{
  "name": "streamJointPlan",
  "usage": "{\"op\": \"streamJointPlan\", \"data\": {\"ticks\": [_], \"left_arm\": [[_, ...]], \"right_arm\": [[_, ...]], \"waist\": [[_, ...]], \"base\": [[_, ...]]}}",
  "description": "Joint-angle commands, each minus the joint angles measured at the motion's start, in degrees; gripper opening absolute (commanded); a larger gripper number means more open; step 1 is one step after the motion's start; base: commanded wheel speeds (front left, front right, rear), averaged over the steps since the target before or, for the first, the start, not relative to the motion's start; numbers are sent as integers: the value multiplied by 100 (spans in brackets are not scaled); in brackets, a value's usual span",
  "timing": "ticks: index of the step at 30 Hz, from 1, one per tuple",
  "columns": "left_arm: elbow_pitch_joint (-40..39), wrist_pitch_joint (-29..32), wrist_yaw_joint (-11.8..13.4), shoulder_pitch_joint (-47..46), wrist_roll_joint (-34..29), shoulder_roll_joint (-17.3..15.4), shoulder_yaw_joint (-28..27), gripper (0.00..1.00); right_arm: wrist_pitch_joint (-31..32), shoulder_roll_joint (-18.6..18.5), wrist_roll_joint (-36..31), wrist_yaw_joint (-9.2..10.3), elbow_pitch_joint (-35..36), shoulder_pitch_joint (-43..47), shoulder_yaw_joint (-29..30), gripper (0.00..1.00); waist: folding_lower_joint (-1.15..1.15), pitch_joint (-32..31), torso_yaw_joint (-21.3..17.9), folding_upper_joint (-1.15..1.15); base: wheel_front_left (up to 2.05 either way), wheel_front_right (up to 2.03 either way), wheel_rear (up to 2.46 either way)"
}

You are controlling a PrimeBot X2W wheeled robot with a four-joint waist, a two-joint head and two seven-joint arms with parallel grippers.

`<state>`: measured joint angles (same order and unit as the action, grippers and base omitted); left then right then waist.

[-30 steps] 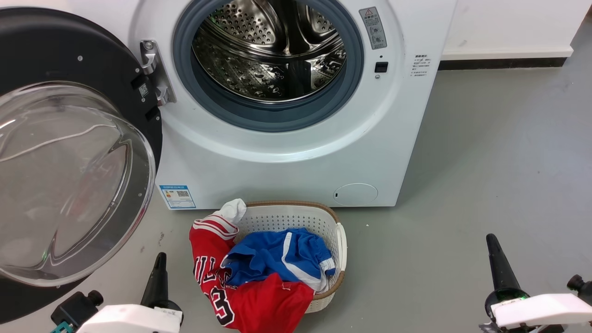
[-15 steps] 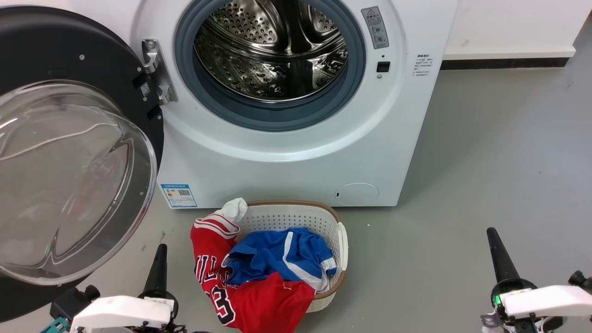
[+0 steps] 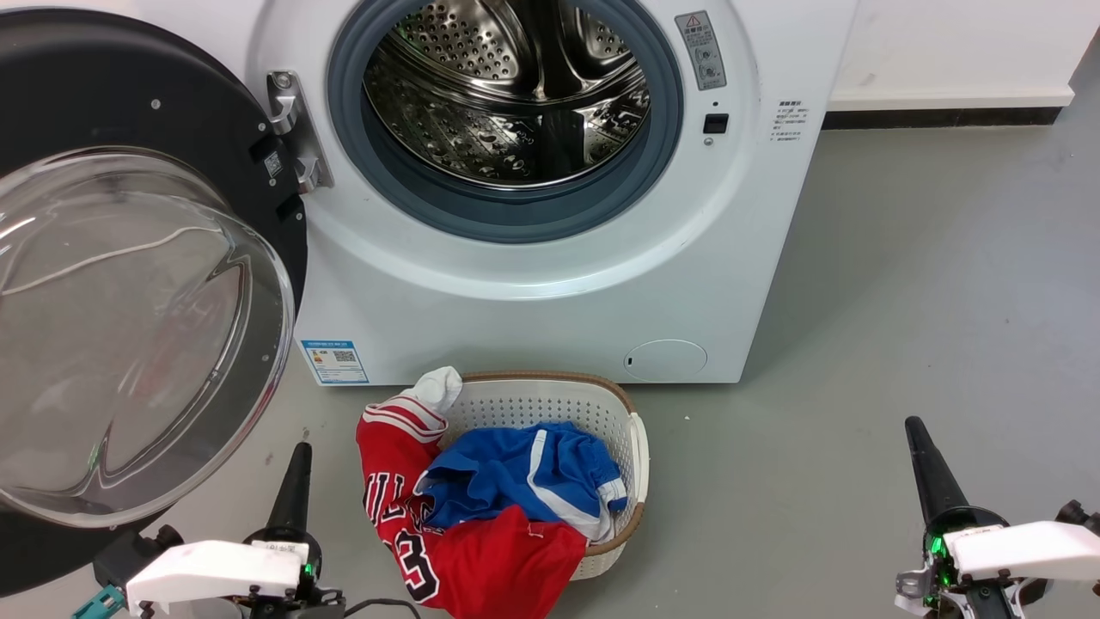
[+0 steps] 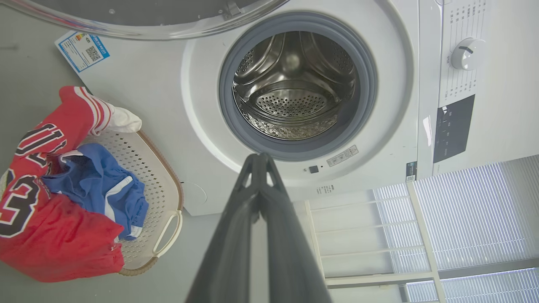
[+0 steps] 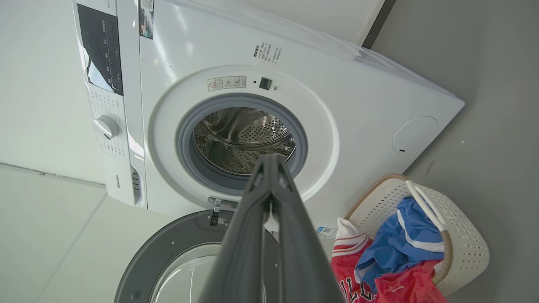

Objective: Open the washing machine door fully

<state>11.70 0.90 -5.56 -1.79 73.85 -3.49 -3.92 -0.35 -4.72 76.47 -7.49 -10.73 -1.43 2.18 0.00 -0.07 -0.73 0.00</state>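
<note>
The big round shiny black door with a clear glass bowl in its middle point(image 3: 137, 301) is swung wide open. It hangs on a silver metal hinge point(image 3: 292, 129) at 9 o'clock from the holey steel drum point(image 3: 507, 94), with its inner side facing the head camera. The door's left side is cut off by the picture edge. The big white boxy washing machine point(image 3: 533, 309) has its top cut off too. The writing on its stickers is too small to read.

At 6 o'clock from the machine a white holey plastic basket point(image 3: 550, 404) sits on the grey floor. A red sports shirt point(image 3: 481, 559) hangs over its rim, and its bottom is cut off. Blue shorts point(image 3: 516, 473) lie inside.

The left claw point(image 3: 301, 451) is at 7 o'clock in the head view and the right claw point(image 3: 914, 430) at 5 o'clock. Both are pressed together, hold nothing and touch nothing.
</note>
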Motion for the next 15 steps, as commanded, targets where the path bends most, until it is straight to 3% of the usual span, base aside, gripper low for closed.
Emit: {"op": "streamJointPlan", "data": {"ticks": [1,15], "left_arm": [[-7,35,-38,-142,122,-35,-22,0],[88,215,-109,-274,827,-27,-88,0]], "right_arm": [[30,-23,114,-1,10,-151,18,0],[221,-6,764,0,-125,-279,93,0]], "waist": [[0,1,2,0],[0,9,27,0]], "base": [[0,0,0],[0,0,0]]}}
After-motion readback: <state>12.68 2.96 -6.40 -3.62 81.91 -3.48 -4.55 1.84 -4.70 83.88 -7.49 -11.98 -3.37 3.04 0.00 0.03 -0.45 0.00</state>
